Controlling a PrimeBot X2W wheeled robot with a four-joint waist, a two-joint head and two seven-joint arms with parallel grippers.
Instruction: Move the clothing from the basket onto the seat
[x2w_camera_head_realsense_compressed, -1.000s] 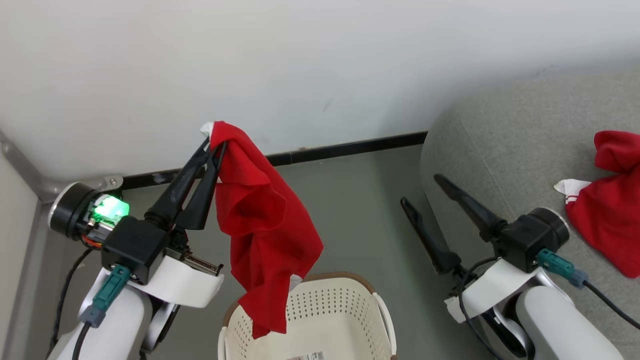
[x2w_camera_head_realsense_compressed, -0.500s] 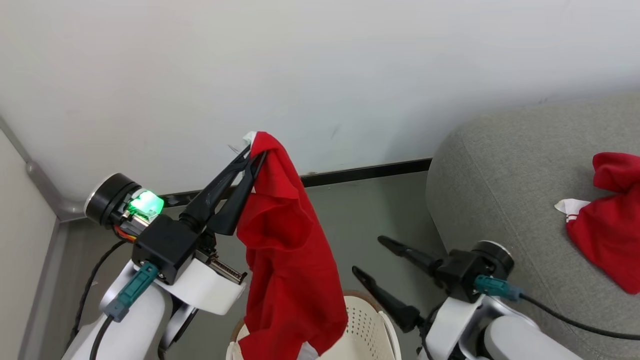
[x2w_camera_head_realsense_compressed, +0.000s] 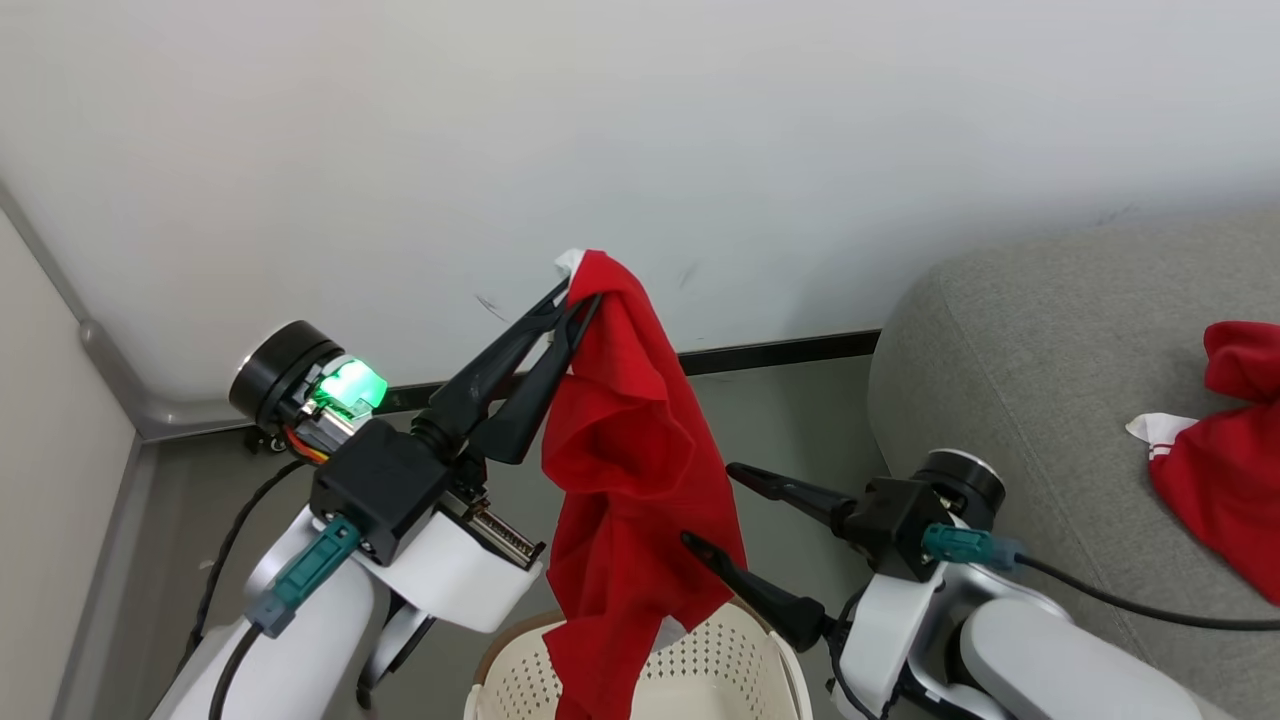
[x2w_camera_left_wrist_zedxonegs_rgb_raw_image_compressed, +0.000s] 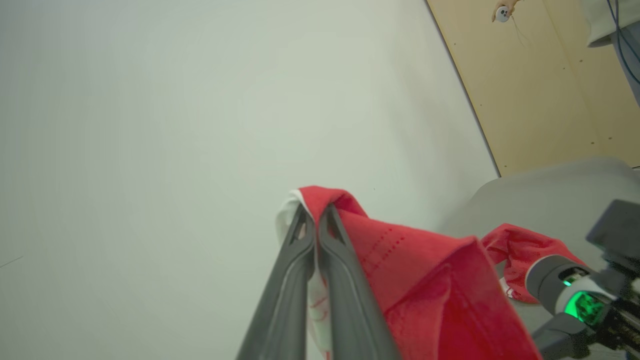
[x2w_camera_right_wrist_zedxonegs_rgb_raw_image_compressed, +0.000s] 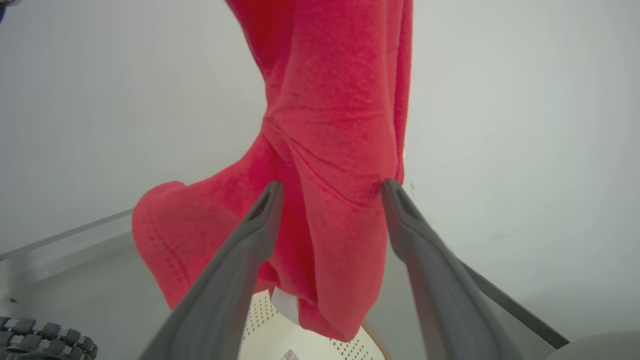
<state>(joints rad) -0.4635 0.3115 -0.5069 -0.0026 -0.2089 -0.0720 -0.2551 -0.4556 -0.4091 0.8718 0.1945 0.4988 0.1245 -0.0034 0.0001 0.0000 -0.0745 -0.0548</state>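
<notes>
My left gripper (x2w_camera_head_realsense_compressed: 578, 298) is shut on the top edge of a red garment (x2w_camera_head_realsense_compressed: 625, 470) with white trim, which hangs down over the cream basket (x2w_camera_head_realsense_compressed: 735, 665) at the bottom of the head view. In the left wrist view the same gripper (x2w_camera_left_wrist_zedxonegs_rgb_raw_image_compressed: 314, 212) pinches the red garment (x2w_camera_left_wrist_zedxonegs_rgb_raw_image_compressed: 425, 280). My right gripper (x2w_camera_head_realsense_compressed: 708, 508) is open, its tips at the hanging cloth's right edge. In the right wrist view the open right gripper (x2w_camera_right_wrist_zedxonegs_rgb_raw_image_compressed: 332, 187) frames the red garment (x2w_camera_right_wrist_zedxonegs_rgb_raw_image_compressed: 330, 150). A second red garment (x2w_camera_head_realsense_compressed: 1225, 460) lies on the grey seat (x2w_camera_head_realsense_compressed: 1020, 350).
A white wall (x2w_camera_head_realsense_compressed: 700, 120) with a dark baseboard (x2w_camera_head_realsense_compressed: 790, 350) stands behind. The grey floor (x2w_camera_head_realsense_compressed: 780, 420) lies between wall, basket and seat. A pale panel (x2w_camera_head_realsense_compressed: 40, 480) with a metal edge bounds the left side.
The camera view shifted. My left gripper has kept its hold and lifted the garment higher over the basket. My right gripper has swung left from beside the seat to the cloth's edge.
</notes>
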